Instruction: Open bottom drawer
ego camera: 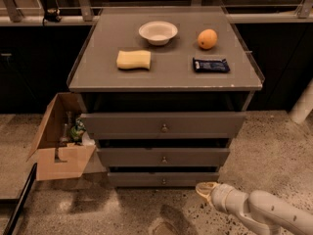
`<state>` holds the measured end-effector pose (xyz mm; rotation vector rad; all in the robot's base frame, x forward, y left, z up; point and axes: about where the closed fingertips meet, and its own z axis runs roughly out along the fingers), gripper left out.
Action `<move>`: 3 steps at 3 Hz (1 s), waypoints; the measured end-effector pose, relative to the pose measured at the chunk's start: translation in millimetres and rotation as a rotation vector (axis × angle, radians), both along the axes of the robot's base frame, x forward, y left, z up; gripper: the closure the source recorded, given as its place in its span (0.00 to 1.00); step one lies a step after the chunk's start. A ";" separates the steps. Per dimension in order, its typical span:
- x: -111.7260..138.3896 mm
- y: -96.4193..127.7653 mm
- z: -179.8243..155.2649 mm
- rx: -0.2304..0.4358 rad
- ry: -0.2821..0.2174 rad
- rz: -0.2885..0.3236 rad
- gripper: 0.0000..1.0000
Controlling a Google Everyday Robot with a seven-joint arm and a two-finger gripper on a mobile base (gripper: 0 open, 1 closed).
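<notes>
Speckled floor (274, 146), tool (204, 190) low near bottom drawer (146, 179) right corner

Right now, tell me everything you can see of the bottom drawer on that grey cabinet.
The bottom drawer is the lowest and slimmest of three grey fronts: a flat matte panel with one small round metal knob at centre. It sits level just above the speckled floor, below the middle drawer, a dark gap between them, and looks pushed in. The gripper is low by its right end, away from the knob; whether it touches the panel is unclear.
</notes>
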<state>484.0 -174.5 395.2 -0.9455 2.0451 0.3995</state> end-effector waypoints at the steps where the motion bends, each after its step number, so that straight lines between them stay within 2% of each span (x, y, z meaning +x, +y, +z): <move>1: 15.4 -2.0 -18.8 0.003 -0.012 -0.042 1.00; 2: 36.4 -5.5 -46.8 -0.023 -0.015 -0.069 1.00; 3: 70.8 -13.8 -92.2 -0.090 -0.031 -0.108 1.00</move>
